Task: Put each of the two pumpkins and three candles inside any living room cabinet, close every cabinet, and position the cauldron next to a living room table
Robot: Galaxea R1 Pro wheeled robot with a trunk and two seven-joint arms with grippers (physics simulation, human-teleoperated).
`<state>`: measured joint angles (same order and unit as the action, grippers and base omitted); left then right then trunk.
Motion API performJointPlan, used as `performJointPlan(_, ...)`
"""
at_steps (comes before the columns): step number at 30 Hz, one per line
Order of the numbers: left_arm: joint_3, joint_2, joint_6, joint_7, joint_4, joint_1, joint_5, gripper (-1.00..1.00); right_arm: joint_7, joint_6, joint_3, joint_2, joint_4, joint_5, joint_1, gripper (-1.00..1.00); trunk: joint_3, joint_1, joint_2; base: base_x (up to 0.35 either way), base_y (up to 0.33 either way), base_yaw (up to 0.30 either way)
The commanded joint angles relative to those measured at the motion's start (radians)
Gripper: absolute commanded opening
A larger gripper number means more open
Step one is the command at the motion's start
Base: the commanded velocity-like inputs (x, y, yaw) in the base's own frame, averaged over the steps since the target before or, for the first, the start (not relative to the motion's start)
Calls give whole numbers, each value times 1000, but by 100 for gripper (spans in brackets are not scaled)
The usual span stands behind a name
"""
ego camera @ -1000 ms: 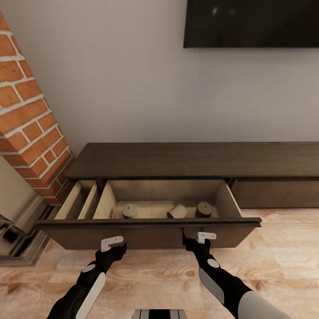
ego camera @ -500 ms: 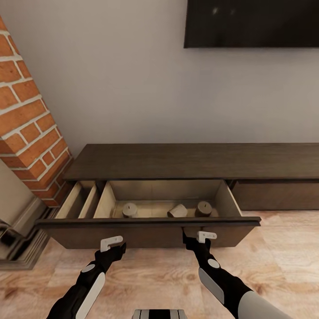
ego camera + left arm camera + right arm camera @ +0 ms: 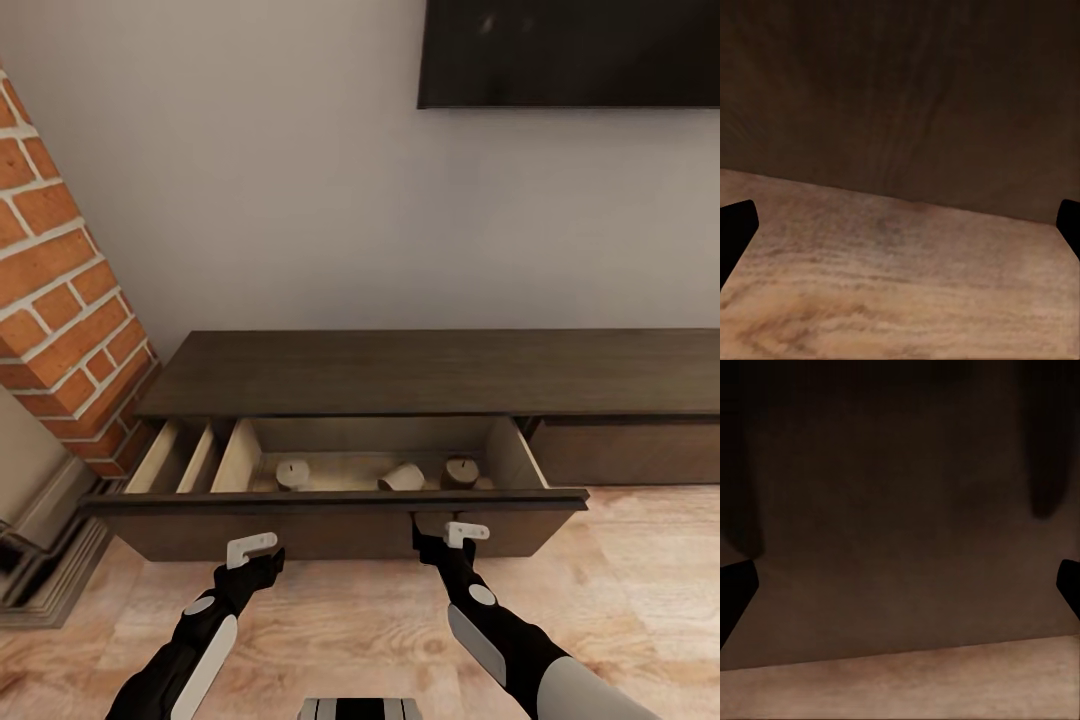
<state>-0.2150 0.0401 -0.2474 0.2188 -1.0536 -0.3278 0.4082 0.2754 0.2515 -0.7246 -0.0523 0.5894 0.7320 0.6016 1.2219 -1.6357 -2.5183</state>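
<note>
In the head view the drawer [image 3: 335,520] of the cabinet [image 3: 440,370] shows less of its pale interior than a second ago, so it is being pushed shut, with the closing step well under way. The three candles [image 3: 404,476] sit inside it (two upright, the middle one tipped over), beyond the drawer front. The left gripper [image 3: 262,562] and right gripper [image 3: 432,540] are both against that front, well below the candles. In the left wrist view the fingertips [image 3: 736,225] stand wide apart at the frame edges, dark wood between them and plank floor [image 3: 900,285] beneath. The right wrist view shows its fingertips [image 3: 736,585] equally spread, holding nothing, close to the drawer front.
</note>
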Motion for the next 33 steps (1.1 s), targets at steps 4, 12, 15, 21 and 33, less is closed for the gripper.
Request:
performJointPlan(4, -4, 1, -3, 10, -2, 0, 11, 100, 7, 6, -7, -1, 1, 9, 1, 100, 1, 0, 0, 163, 0, 0)
performJointPlan(12, -4, 1, -3, 10, -2, 0, 10, 100, 7, 6, -7, -1, 1, 10, 1, 100, 1, 0, 0, 65, 4, 0)
performJointPlan(15, -4, 1, -3, 10, -2, 0, 9, 100, 7, 6, -7, -1, 1, 11, 2, 100, 1, 0, 0, 208, 53, 0)
performJointPlan(21, -4, 1, -3, 10, -3, 0, 9, 100, 7, 6, -7, -1, 1, 12, 1, 100, 1, 0, 0, 228, 10, 0)
performJointPlan(33, -4, 1, -3, 10, -3, 0, 9, 100, 7, 6, -7, -1, 1, 12, 1, 100, 1, 0, 0, 110, 0, 0)
